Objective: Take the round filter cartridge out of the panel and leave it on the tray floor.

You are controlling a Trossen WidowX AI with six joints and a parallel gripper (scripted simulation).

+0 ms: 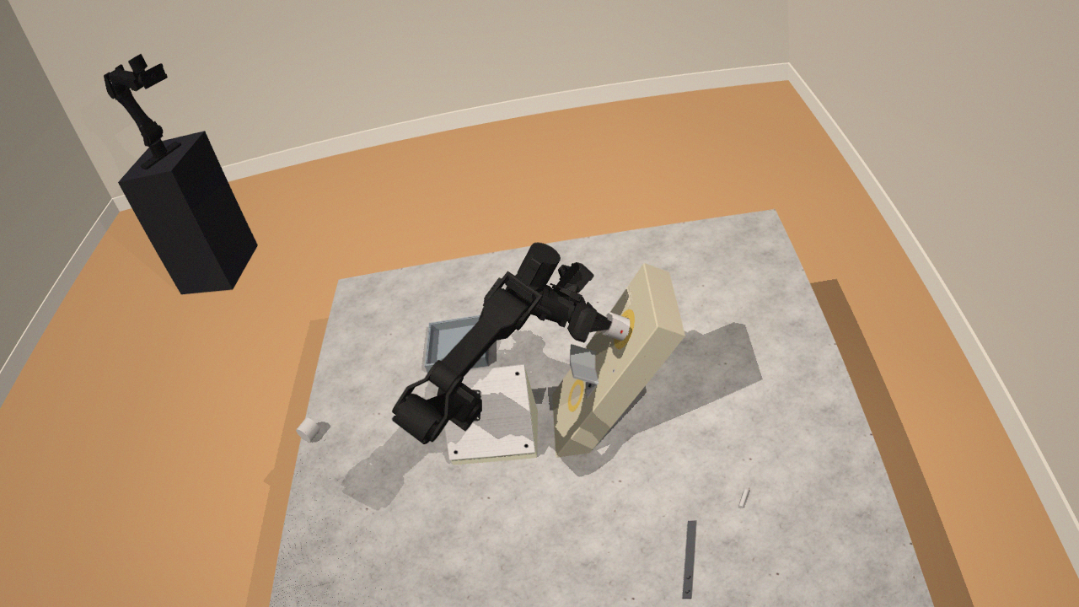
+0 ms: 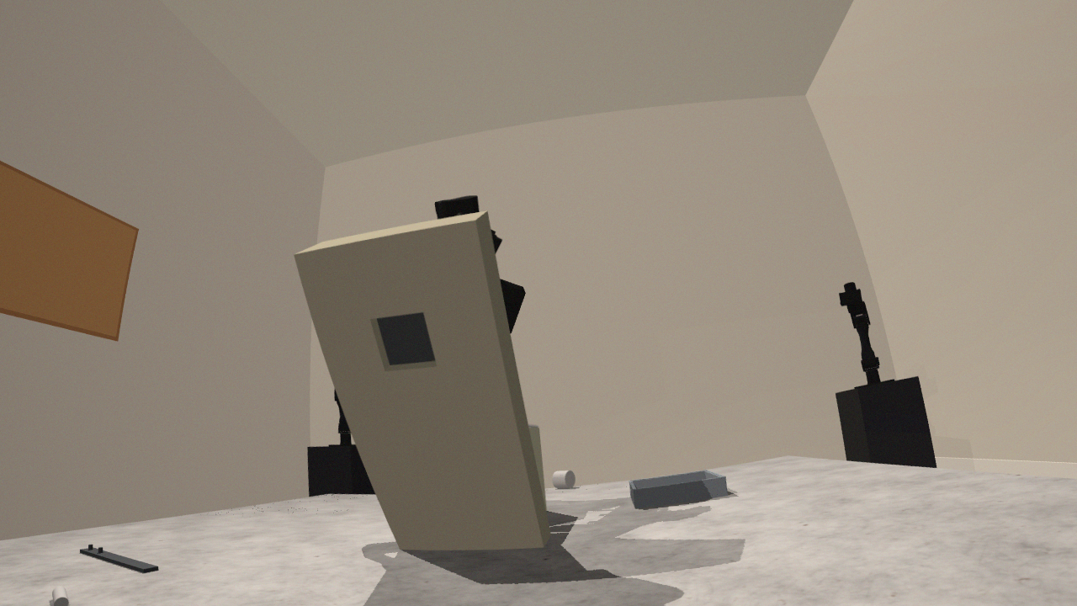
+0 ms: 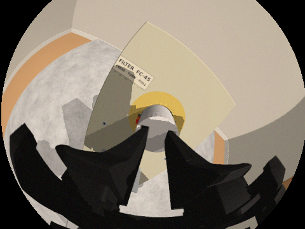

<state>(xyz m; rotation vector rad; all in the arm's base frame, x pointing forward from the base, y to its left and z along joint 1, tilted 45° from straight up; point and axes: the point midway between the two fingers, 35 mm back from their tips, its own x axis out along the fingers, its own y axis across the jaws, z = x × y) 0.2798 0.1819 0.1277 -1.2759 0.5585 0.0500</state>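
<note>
The filter cartridge (image 1: pixel 618 326) (image 3: pixel 156 127) is a white-grey cylinder with a red mark on its side. It stands out from the yellow ring on the tilted beige service panel (image 1: pixel 638 377) (image 2: pixel 452 437) (image 3: pixel 178 73); whether its far end is still inside the panel is hidden. My gripper (image 1: pixel 608 324) (image 3: pixel 157 131) is shut on the cartridge at its face, with the fingertips at the slots, which they hide. The blue-grey tray (image 1: pixel 427 346) (image 2: pixel 666 496) stands on the table behind the arm, its visible floor empty. The panel hides the gripper in the exterior view.
A grey block (image 1: pixel 582 363) juts from the panel just below the cartridge, above a second yellow ring (image 1: pixel 570 398). A white-topped box (image 1: pixel 497 445) stands under the arm base, beside the panel. A dark bar (image 1: pixel 689 558), a small white rod (image 1: pixel 743 498) and a white cylinder (image 1: pixel 308 430) lie farther out.
</note>
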